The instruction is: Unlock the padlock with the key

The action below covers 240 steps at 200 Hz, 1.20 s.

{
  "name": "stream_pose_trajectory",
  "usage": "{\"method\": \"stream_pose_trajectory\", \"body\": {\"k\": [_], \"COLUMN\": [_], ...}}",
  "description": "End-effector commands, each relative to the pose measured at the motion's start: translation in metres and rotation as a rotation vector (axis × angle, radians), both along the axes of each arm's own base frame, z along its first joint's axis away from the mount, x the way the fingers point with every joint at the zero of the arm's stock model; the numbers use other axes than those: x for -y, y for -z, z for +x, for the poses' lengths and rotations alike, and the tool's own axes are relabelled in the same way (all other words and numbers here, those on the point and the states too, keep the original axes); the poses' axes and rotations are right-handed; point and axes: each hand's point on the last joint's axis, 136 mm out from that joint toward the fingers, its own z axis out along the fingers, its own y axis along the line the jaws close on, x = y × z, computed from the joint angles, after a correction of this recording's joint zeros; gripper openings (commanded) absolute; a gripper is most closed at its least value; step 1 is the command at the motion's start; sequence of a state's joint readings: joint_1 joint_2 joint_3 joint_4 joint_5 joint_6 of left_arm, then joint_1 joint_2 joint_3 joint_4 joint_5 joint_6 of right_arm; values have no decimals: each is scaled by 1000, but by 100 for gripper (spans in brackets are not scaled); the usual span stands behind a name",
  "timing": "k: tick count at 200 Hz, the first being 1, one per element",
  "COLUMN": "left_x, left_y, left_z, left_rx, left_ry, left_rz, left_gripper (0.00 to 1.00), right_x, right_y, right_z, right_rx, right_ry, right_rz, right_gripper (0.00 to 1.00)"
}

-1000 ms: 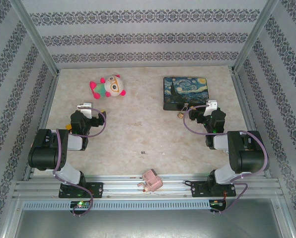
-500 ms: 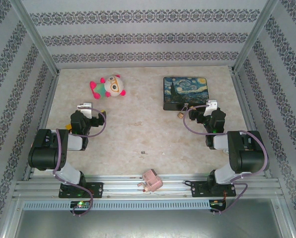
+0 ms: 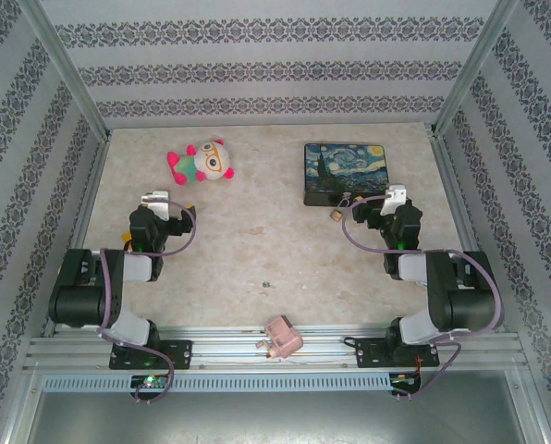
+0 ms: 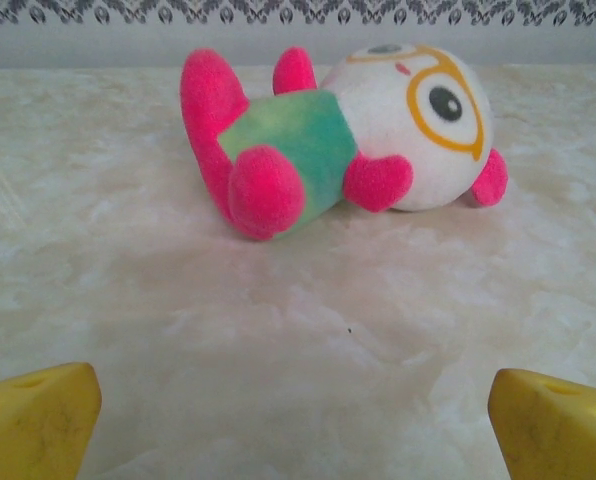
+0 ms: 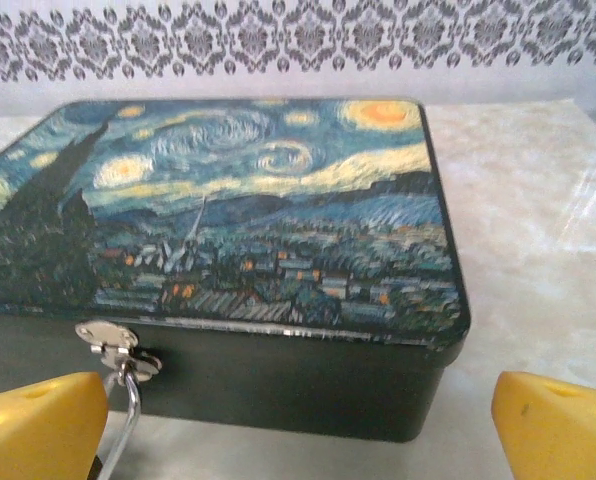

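The small brass padlock (image 3: 335,214) hangs by its silver shackle (image 5: 129,405) from the hasp on the front of the painted tin box (image 3: 345,172). My right gripper (image 3: 363,205) is open just in front of the box. Its yellow fingertips (image 5: 38,425) stand wide apart low against the box front, and the shackle is beside the left one. The key (image 3: 266,285) is a tiny dark speck on the table's middle, near the front. My left gripper (image 3: 169,208) is open and empty. It faces the plush toy (image 4: 338,140) over bare table.
A pink blocky object (image 3: 282,336) sits on the front rail between the arm bases. The plush toy (image 3: 204,162) lies at the back left. Patterned walls with metal posts close in the table on three sides.
Both arms' rear links have shifted slightly toward the near edge. The grippers stay open and almost where they were. Nothing on the table has moved.
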<state>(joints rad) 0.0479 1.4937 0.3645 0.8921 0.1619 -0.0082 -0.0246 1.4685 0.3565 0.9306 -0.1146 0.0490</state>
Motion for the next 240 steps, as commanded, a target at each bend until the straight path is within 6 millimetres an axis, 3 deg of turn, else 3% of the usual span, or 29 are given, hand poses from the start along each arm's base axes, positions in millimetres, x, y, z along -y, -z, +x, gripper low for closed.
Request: {"method": "stream_pose_trajectory", "body": {"k": [1, 44, 75, 134, 176, 214, 240], "left_x": [-9, -15, 11, 111, 186, 263, 298], "left_y": [-23, -71, -84, -103, -94, -81, -70], "left_z": [-1, -13, -4, 29, 64, 86, 95], "left_rx": [16, 105, 49, -12, -142, -249, -312], "left_ry": [-46, -118, -66, 76, 145, 305, 353], "left_rz": [-10, -136, -352, -361, -414, -446, -380], "left_gripper": [99, 99, 99, 99, 99, 99, 99], "right_x": [8, 27, 39, 43, 38, 48, 54], "right_y": [-13, -25, -34, -50, -55, -38, -20], "right_z": [-2, -4, -2, 12, 30, 44, 54], "right_rx": [16, -44, -140, -352, -495, -595, -657], "right_ry": [40, 158, 238, 286, 221, 233, 234], "right_rz": [0, 21, 64, 160, 200, 309, 409], "right_gripper": [98, 98, 98, 98, 98, 98, 98]}}
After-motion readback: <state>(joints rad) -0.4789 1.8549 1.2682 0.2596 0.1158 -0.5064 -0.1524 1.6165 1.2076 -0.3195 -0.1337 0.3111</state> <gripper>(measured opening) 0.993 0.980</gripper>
